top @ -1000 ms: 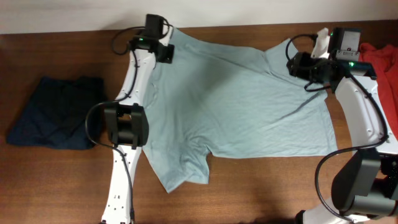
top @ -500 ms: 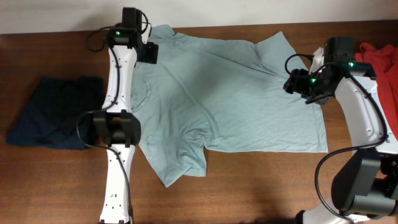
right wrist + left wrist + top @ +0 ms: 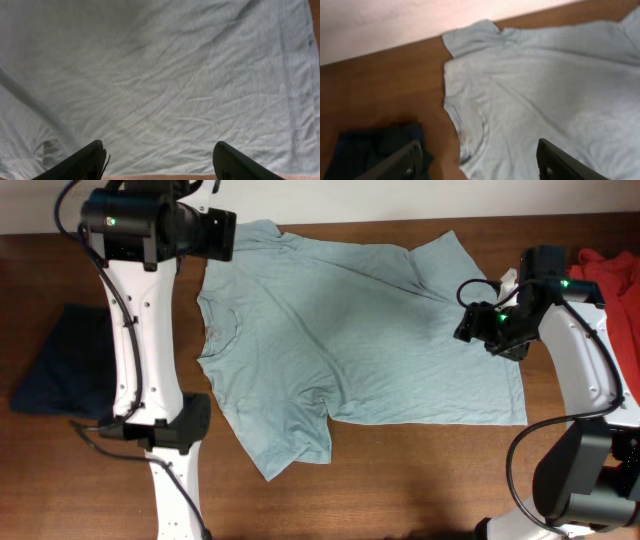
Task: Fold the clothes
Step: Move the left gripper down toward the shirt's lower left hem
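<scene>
At 6 o'clock on the table (image 3: 400, 480), nearest the arm bases, a strip of bare wood gives room to drag or fold toward. The near sleeve (image 3: 290, 445) of the shirt (image 3: 370, 340) reaches into it, slightly rumpled.

The shirt lies spread flat across the middle, with its collar (image 3: 218, 330) at 9 o'clock and its hem (image 3: 522, 380) at 3. It looks thin, limp and light, so it will likely sag and crease when lifted and slide easily on the wood. It is best pinched at a seam or corner, probably the hem corners or the shoulder seams beside the collar.

The right gripper (image 3: 160, 145) hangs over the cloth near the hem, with its jaws apart and nothing between them. The left gripper (image 3: 480, 145) is raised above the collar side, also spread wide and empty.

At 9 o'clock a navy garment (image 3: 60, 370) sits apart from the shirt. At 2 o'clock a red garment (image 3: 610, 275) lies just beyond the right arm, so a sweep that way is cramped.

At 1 o'clock the far sleeve (image 3: 258, 235) lies at the table's back edge, leaving little room there
</scene>
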